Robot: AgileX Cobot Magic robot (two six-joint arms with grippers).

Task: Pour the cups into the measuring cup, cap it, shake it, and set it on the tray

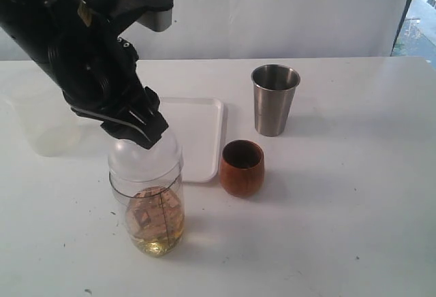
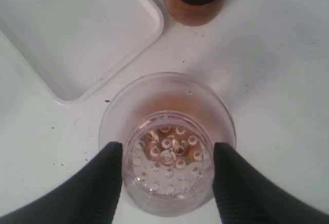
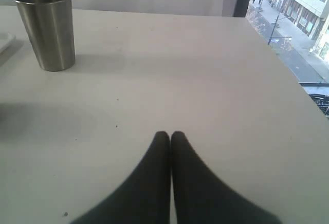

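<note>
While the desk (image 1: 340, 229) lies open from three to six o'clock, the measuring cup (image 1: 148, 208) stands at seven, the tray (image 1: 204, 123) close behind it, the wooden cup (image 1: 241, 167) by the tray's near corner, the steel tumbler (image 1: 274, 99) beyond. The left arm (image 1: 75, 45) slants steeply down; the left jaws, half spread, clasp the domed lid (image 2: 167, 100) on the measuring cup. The right jaws are pressed together, empty.

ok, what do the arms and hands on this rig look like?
Left arm is bulky and matte black, topped by a silver-grey bracket with screw heads. Left hand has two black fingers, broad at the base and tapering to blunt tips. Right hand is the same black tapered pair. No legible markings.
</note>
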